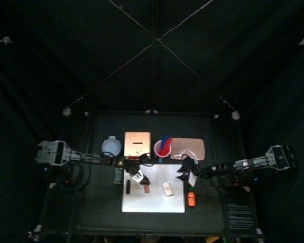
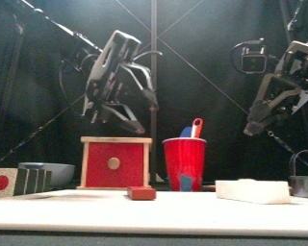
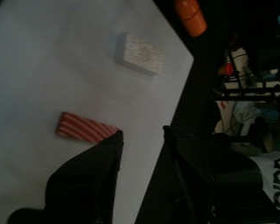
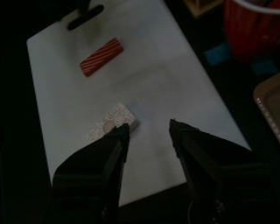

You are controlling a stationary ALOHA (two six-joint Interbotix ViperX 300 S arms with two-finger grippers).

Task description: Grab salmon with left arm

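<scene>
The salmon [image 3: 87, 127], a small red-striped oblong slice, lies flat on the white cutting board [image 3: 60, 61]. It also shows in the right wrist view [image 4: 101, 56], in the front view [image 2: 142, 193] and from above [image 1: 147, 187]. My left gripper [image 3: 143, 136] hangs open above the board, with the salmon just off one fingertip and nothing between its jaws. In the front view the left gripper [image 2: 128, 113] is well above the table. My right gripper [image 4: 150, 128] is open too, hovering over a pale tan piece [image 4: 113, 121].
An orange stick [image 3: 192, 16] lies near the board's edge, beyond the pale piece [image 3: 142, 52]. Behind the board stand a red cup [image 2: 185, 161] and a red box in a wooden frame [image 2: 115, 161]. A grey bowl [image 2: 47, 173] sits at the left.
</scene>
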